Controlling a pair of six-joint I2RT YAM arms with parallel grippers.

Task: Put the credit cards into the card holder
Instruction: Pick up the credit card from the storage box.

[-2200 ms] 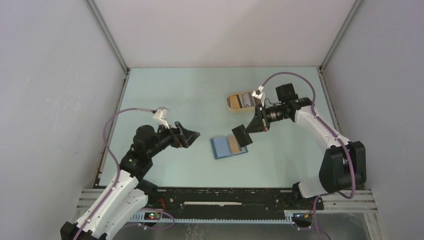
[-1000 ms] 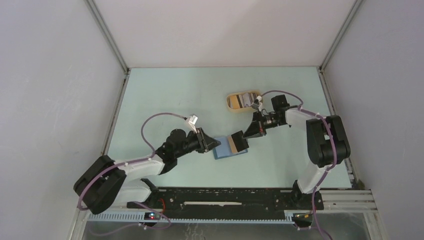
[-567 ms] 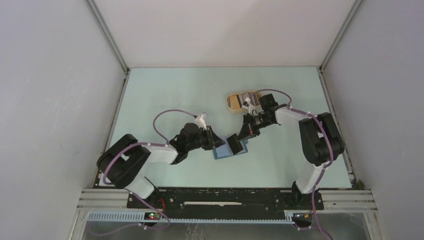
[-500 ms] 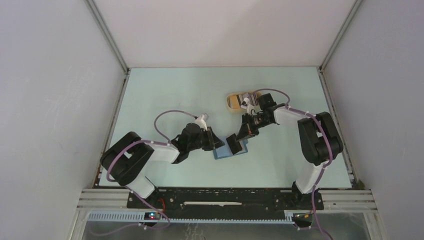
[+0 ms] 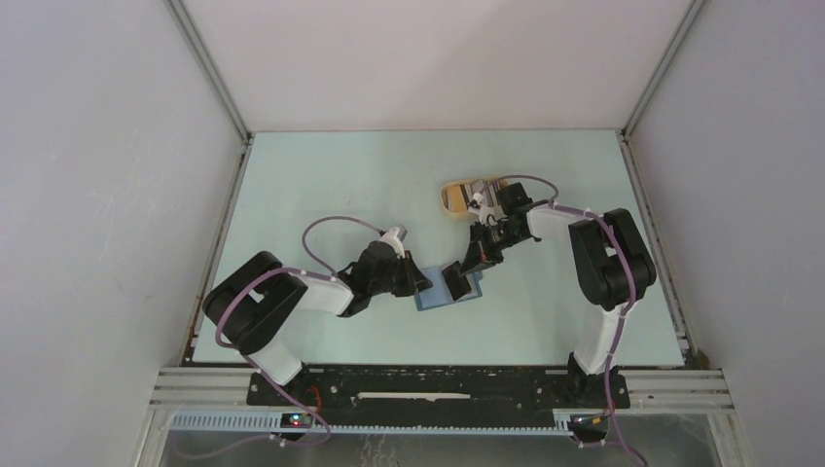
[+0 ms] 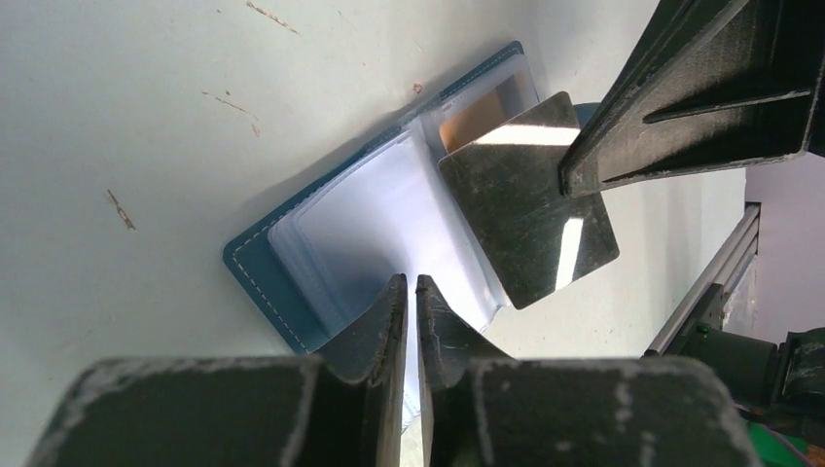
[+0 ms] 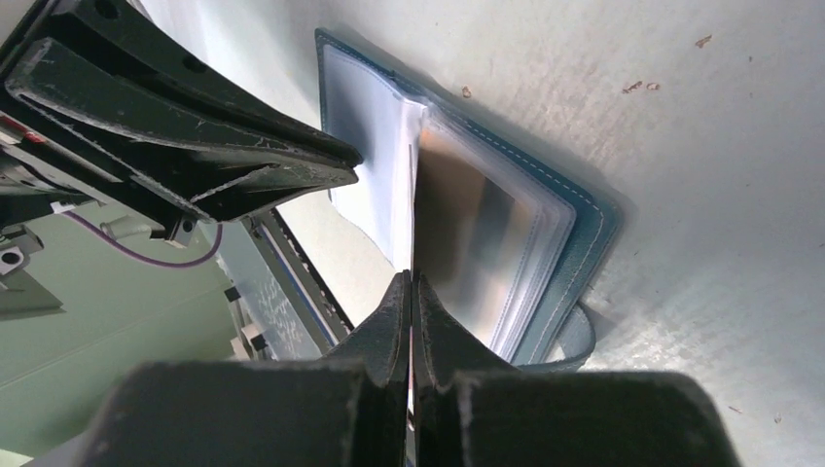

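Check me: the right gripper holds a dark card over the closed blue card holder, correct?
Not quite: the card holder lies open, its clear sleeves showing in the left wrist view. The right gripper does hold a dark card over it.

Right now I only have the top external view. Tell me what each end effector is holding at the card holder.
Observer: In the left wrist view, the left end effector pinches a clear inner sleeve of the card holder.
Operator: Report the right one.
Observer: The right end effector is shut on a dark card, seen edge-on from its own wrist.
Operator: Give me the card's position.
Observer: Its far edge appears to sit at the gap between sleeves, beside a pocket showing an orange card.
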